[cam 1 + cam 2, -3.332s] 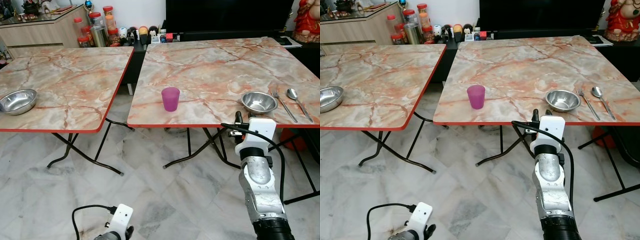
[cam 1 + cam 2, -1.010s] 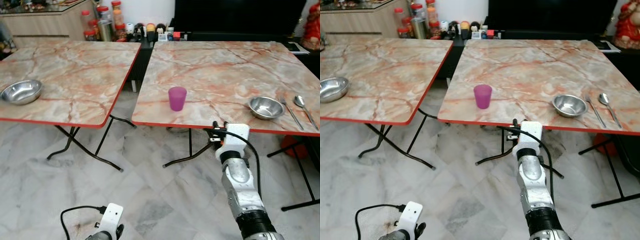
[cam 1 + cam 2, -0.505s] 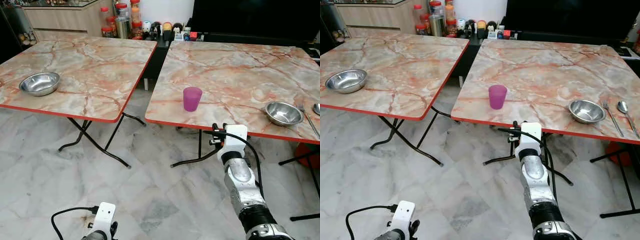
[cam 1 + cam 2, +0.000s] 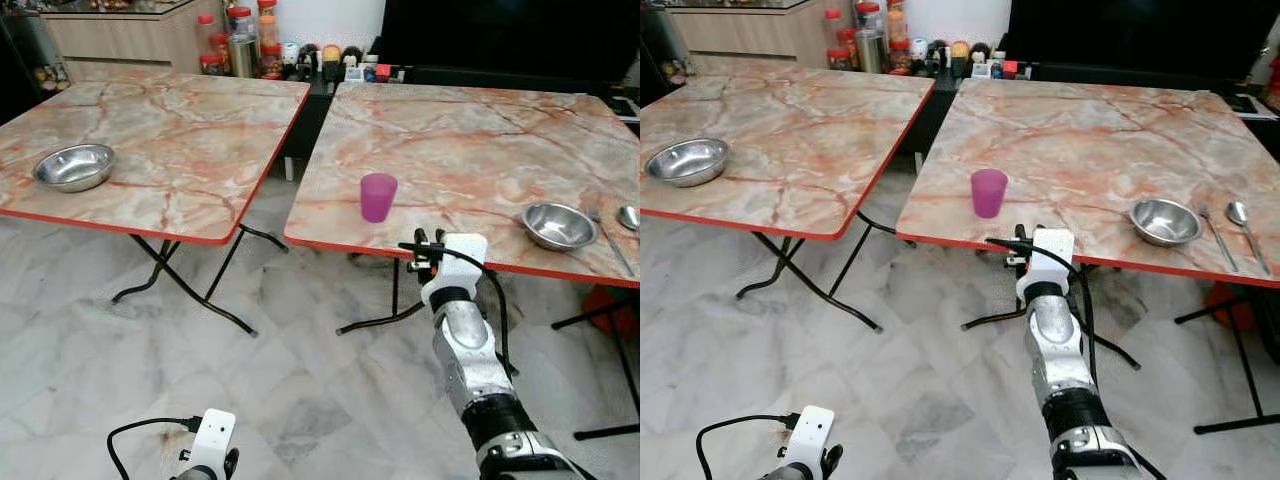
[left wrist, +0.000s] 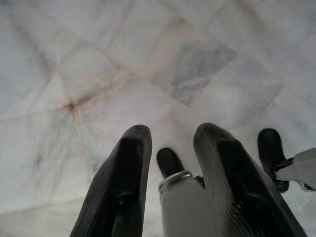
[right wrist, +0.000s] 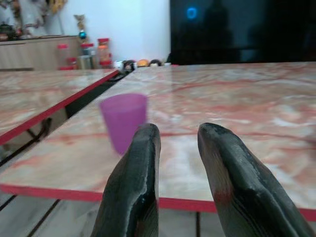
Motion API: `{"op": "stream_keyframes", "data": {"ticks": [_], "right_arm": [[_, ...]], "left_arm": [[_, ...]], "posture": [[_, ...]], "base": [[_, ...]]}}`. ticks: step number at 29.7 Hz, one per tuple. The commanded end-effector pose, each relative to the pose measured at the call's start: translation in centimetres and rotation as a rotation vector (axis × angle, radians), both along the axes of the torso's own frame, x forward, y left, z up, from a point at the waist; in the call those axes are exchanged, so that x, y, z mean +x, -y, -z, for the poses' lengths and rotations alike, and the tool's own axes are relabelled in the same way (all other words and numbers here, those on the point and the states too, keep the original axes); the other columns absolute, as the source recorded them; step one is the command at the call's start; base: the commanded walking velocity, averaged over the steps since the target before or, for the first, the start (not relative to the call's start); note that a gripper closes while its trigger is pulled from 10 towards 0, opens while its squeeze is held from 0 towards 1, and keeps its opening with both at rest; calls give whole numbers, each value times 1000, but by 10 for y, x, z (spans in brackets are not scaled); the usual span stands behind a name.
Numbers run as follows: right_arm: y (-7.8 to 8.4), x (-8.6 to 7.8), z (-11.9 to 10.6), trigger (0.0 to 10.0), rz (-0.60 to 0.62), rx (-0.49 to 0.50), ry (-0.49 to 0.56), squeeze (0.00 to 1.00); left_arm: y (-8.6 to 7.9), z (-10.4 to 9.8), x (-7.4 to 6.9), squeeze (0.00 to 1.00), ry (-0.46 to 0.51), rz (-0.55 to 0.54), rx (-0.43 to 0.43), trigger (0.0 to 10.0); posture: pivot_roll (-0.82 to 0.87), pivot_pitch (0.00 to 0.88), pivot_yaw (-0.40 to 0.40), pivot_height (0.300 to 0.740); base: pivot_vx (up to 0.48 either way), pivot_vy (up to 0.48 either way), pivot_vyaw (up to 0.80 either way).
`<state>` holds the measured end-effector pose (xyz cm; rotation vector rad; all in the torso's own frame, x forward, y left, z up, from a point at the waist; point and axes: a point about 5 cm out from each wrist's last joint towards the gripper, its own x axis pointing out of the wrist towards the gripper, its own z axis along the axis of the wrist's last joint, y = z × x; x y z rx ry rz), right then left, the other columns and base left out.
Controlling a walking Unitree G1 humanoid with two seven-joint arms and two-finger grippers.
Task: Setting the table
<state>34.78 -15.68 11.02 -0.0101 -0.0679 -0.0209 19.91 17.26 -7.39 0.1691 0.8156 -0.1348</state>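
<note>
A purple cup (image 4: 378, 197) stands upright near the front edge of the right marble table (image 4: 470, 140). Farther right on it are a steel bowl (image 4: 559, 225), a fork (image 4: 1213, 235) and a spoon (image 4: 1244, 222). My right gripper (image 4: 425, 247) is raised at the table's red front edge, a little to the right of the cup and short of it. It is open with nothing between its fingers (image 6: 143, 163), and the cup (image 6: 123, 121) lies just ahead. My left gripper (image 5: 173, 136) hangs low over the floor, open and empty.
The left marble table (image 4: 170, 130) carries another steel bowl (image 4: 73, 167). A gap with crossed folding legs (image 4: 185, 290) separates the tables. Jars (image 4: 225, 45) and a dark TV cabinet (image 4: 500, 40) line the back wall. Marble floor lies in front.
The view has swung left, so the cup now sits farther right of the middle. My right gripper has moved closer to the table edge and the cup.
</note>
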Motion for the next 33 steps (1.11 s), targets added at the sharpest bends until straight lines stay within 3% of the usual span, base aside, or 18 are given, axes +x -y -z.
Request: {"op": "stream_keyframes", "data": {"ticks": [1,12,21,33], "right_arm": [[2,3,-4,10000,-3,-16,5,0],[12,3,-8,10000,15,-38,15,0],[2,3,-3,10000,8,-17,1,0],[-3,2,-1,10000,-14,-16,-3,0]], "left_arm": [[3,-1,3,0,9,5,-4,10000],[4,-1,3,0,10,-1,-8,10000],[-7,-2,1,0,9,1,17,10000],[-10,-4,5,0,34,-41,2,10000]], "posture": [[-120,0,-12,736],[-121,0,-14,736],[-96,0,2,736],[-89,0,-13,736]], "base": [[0,-442,0],[0,-442,0],[0,-423,0],[0,0,0]]}}
